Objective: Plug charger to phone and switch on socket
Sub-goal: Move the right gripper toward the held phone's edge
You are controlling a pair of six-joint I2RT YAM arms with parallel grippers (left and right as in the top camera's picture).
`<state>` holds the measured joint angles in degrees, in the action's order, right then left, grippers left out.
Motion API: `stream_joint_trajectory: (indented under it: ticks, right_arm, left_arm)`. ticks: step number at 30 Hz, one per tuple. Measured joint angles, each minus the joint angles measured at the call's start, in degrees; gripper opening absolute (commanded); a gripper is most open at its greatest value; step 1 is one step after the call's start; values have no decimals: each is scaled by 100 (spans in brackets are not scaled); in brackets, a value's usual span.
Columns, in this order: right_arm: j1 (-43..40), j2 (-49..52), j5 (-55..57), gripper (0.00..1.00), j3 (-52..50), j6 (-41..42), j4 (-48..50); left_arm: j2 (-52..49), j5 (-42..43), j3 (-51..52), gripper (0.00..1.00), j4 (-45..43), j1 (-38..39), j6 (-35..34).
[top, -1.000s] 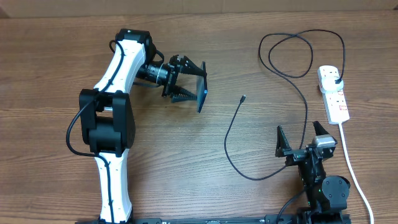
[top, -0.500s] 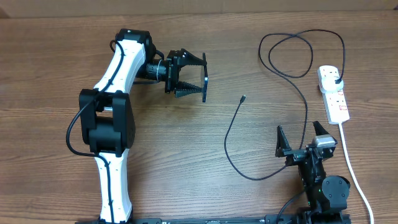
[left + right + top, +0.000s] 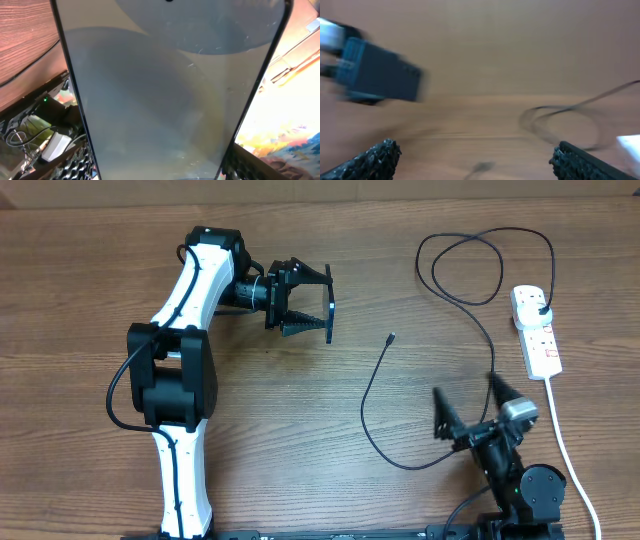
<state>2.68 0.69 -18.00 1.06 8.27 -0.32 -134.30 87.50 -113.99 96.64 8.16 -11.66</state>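
Note:
My left gripper (image 3: 305, 301) is shut on the phone (image 3: 330, 318) and holds it on edge above the table at the upper middle. In the left wrist view the phone's grey screen (image 3: 170, 90) fills the frame between the fingers. The charger (image 3: 372, 392) is a thin black cable; its connector tip (image 3: 390, 337) lies on the table right of the phone, and its black plug (image 3: 541, 311) sits in the socket (image 3: 536, 330), a white power strip at the right. My right gripper (image 3: 468, 408) is open and empty near the front right, above the cable's low loop. The right wrist view is blurred.
A thick white cord (image 3: 563, 442) runs from the socket down to the front right edge. The charger makes a loop (image 3: 468, 268) at the upper right. The left arm (image 3: 180, 370) stretches along the left side. The table is brown wood.
The left gripper turned the phone from tilted to more upright on edge and moved it slightly up. The right gripper has swung a little to the left, blurring its view.

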Motion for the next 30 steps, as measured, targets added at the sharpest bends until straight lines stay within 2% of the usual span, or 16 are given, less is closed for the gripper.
stream_joint_trajectory:
  ticks: [5, 9, 10, 13, 16, 20, 25, 30]
  right_arm:
    - [0, 0, -933, 100, 0, 1462, 208]
    - [0, 0, -1143, 100, 68, 2057, 111]
    - [0, 0, -1143, 100, 76, 2065, 103]
    - [0, 131, -1095, 100, 664, 2013, -1054]
    - [0, 656, -730, 100, 1810, 1768, -2293]
    - [0, 1971, -223, 100, 3639, 1309, -4057]
    - [0, 3499, -483, 100, 5025, 960, -4994]
    - [7, 4352, -1320, 100, 5298, 765, -5121]
  left_arm:
    - [0, 0, 0, 55, 0, 0, -2]
    - [0, 0, 0, 54, 2, 0, -2]
    - [0, 0, 0, 54, 0, 0, -2]
    - [0, 4, -2, 54, -2, 0, -2]
    - [0, 20, -2, 54, 2, 0, -20]
    - [0, 35, -4, 54, 2, 0, -22]
    - [0, 37, -4, 54, 0, 0, -20]
    - [0, 37, -4, 54, 2, 0, -20]
